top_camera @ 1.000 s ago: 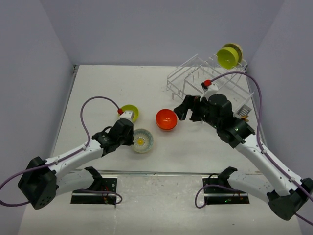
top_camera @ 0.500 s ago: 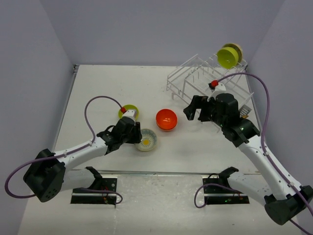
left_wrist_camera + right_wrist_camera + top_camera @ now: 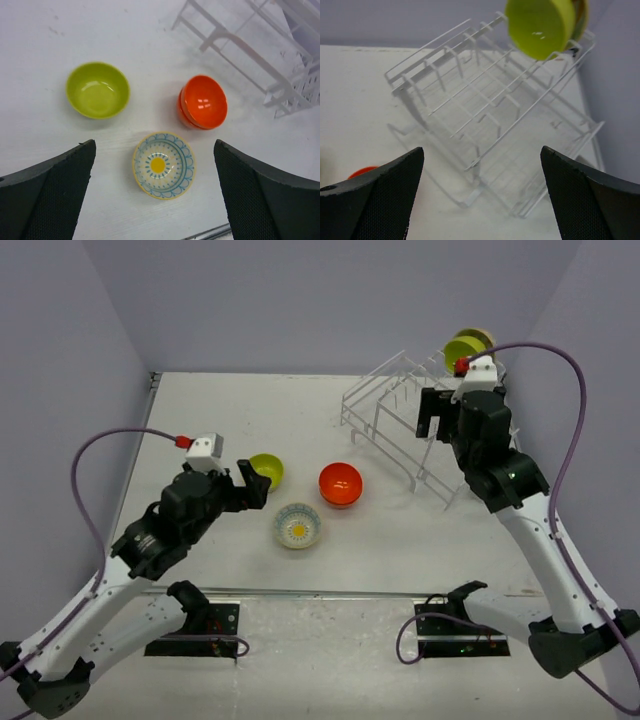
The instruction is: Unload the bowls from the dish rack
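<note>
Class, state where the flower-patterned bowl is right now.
In the top view the flower-patterned bowl sits upright on the table, just below the gap between the green bowl and the orange bowls, touching neither.

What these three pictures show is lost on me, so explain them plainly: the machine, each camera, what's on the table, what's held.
It is a robot: two arms bolted at the near edge of the table, each ending in a two-finger gripper. The wide picture comes from a fixed camera above and behind them. The other two come from wrist cameras; the dark shapes in their bottom corners are that arm's own fingers. Four bowls lie on the table: a yellow-green bowl, two stacked orange-red bowls, a flower-patterned bowl. The white dish rack stands far right, a green bowl on its edge at its top corner. The left gripper hangs above the four bowls; the right gripper faces the rack. Both are open and hold nothing.
</note>
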### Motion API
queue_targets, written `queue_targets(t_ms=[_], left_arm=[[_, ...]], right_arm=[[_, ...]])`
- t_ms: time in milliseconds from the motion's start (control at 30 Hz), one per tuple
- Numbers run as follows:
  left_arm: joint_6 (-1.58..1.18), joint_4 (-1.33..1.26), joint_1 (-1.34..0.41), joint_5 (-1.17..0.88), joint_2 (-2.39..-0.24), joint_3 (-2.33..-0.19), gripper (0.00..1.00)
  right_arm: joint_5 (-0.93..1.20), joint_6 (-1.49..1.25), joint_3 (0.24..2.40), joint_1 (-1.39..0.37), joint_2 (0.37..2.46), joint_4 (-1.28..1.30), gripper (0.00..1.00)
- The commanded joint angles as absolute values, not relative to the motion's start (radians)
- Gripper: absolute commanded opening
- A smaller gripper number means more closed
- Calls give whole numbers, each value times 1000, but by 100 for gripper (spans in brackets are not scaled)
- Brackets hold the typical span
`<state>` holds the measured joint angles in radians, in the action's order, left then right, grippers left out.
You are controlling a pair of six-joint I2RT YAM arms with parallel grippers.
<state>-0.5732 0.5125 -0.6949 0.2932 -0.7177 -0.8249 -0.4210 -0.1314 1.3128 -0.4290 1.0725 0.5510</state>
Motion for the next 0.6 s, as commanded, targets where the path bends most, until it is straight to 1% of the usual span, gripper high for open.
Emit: queue_targets(t_ms=[0, 100, 200, 233, 267, 300, 333, 367, 400, 500, 567], left_arm=[[-522, 748, -693, 539, -669, -952, 100], [-474, 810, -693, 632, -657, -999, 100], [-422, 758, -693, 664, -602, -954, 100], [-420, 737, -693, 654, -585, -936, 100], [-413, 692, -693, 635, -569, -919, 100], [-407, 672, -693, 605, -554, -885, 100], [-403, 663, -693, 603, -533, -873, 100], [-405, 657, -693, 606, -528, -858, 100], [-413, 655, -693, 620, -520, -851, 100], [-411, 624, -690, 594, -522, -836, 100], [-407, 624, -689, 584, -543, -838, 100]], right_arm=[[-575, 104, 1400, -361, 1152, 442, 99], [-601, 237, 1511, -299, 1300, 425, 99], [-707, 363, 1655, -276, 1472, 362, 99], [-716, 392, 1679, -272, 1512, 339, 99], [-729, 426, 1702, -262, 1595, 286, 99], [-748, 499, 1733, -258, 1639, 261, 99], [-820, 535, 1806, -253, 1684, 220, 99], [-859, 610, 1848, -249, 1772, 204, 96], [-886, 641, 1927, -245, 1811, 193, 91], [-907, 712, 1982, -242, 1891, 174, 89], [-907, 771, 1957, -242, 1901, 101, 88]])
